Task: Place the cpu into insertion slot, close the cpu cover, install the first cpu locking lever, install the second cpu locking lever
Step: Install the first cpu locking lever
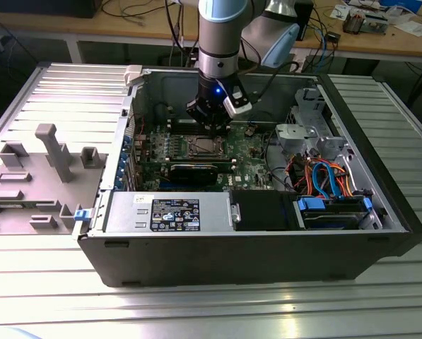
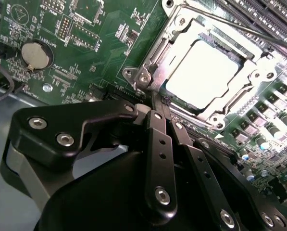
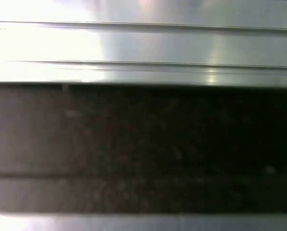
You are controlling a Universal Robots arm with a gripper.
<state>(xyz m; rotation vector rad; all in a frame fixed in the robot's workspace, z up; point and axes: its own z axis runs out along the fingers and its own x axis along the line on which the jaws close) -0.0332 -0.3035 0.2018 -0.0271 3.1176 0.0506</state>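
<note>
In the second wrist view the cpu [image 2: 201,72], a flat square chip with a bright silver top, lies in the insertion slot [image 1: 200,147] on the green motherboard. The cpu cover [image 2: 178,30], a silver-grey metal frame, lies flat around the chip. A thin metal lever rod [image 2: 251,30] runs along one side of the socket. My gripper [image 2: 154,100] is shut, its black fingers [image 2: 158,144] pressed together, with the tips at one corner of the socket frame. I see nothing held between them. In the exterior view the gripper [image 1: 209,129] hangs just above the socket.
The open computer case [image 1: 218,251] lies on a ribbed metal table [image 1: 380,296]. Inside are a round coin battery [image 2: 36,54], memory slots, a power supply [image 1: 168,212], a drive cage [image 1: 306,131] and coloured cables [image 1: 324,176]. A grey fixture plate [image 1: 41,176] sits at the exterior view's left.
</note>
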